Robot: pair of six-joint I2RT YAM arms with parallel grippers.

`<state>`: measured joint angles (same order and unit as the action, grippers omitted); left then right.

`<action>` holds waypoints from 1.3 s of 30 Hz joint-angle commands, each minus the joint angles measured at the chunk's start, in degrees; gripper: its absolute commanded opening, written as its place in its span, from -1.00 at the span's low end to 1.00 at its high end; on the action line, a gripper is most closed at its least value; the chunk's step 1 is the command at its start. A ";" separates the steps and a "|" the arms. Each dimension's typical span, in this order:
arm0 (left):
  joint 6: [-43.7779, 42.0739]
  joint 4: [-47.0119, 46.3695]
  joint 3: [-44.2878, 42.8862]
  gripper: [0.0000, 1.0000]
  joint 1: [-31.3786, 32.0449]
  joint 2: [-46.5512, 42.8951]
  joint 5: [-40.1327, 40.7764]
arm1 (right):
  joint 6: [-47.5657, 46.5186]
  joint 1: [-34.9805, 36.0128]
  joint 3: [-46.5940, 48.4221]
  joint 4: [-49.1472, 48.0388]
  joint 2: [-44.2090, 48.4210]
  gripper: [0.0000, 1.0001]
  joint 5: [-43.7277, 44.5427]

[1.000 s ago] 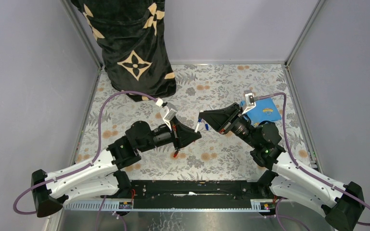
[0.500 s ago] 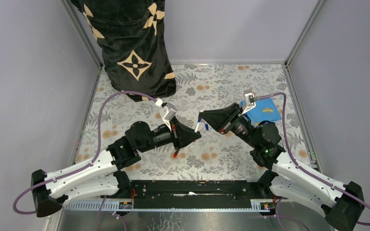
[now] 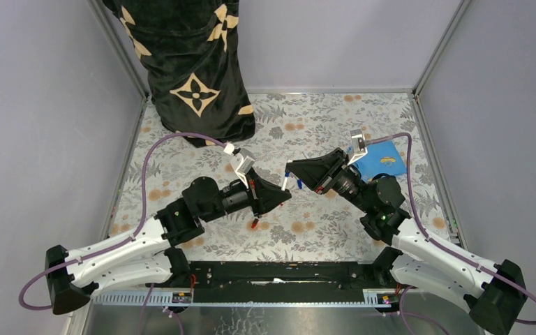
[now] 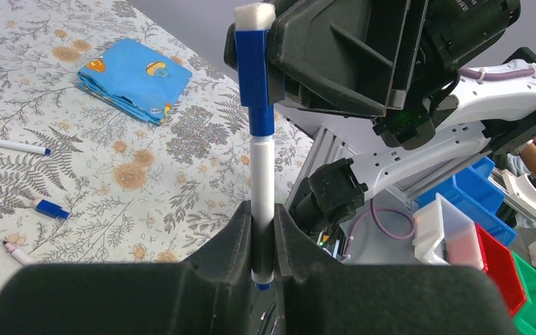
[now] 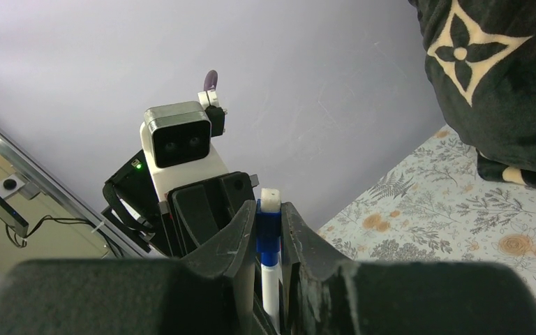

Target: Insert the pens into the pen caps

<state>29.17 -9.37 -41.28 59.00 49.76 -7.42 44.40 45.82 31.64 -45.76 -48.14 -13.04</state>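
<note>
My left gripper [image 4: 263, 237] is shut on the white barrel of a pen [image 4: 263, 202], held upright in the air. My right gripper [image 5: 269, 230] is shut on a blue cap [image 5: 269, 227] with a white felt end. The cap [image 4: 255, 70] sits over the pen's blue tip, in line with the barrel. In the top view the two grippers meet tip to tip around this pen [image 3: 289, 183] above the mat's middle. On the mat lie a blue-tipped pen [image 4: 10, 144], a loose blue cap [image 4: 50, 208] and a red-tipped pen [image 4: 15, 252].
A folded blue cloth [image 3: 380, 159] lies at the mat's right side, behind the right arm. A black patterned fabric bag [image 3: 192, 70] stands at the back left. A small red piece [image 3: 254, 223] lies under the left gripper. Grey walls enclose the floral mat [image 3: 307, 118].
The right arm has shifted slightly left, toward the left gripper. The left arm has barely moved. Both keep their hold.
</note>
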 commanded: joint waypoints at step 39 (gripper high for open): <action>-1.57 -1.92 -3.50 -1.00 0.06 -4.04 3.79 | -5.36 0.22 6.94 10.77 4.35 0.01 -12.39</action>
<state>28.14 -8.21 -43.42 59.35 46.52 -5.26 39.27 45.65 34.39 -34.81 -45.69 -25.50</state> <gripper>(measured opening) 0.180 0.477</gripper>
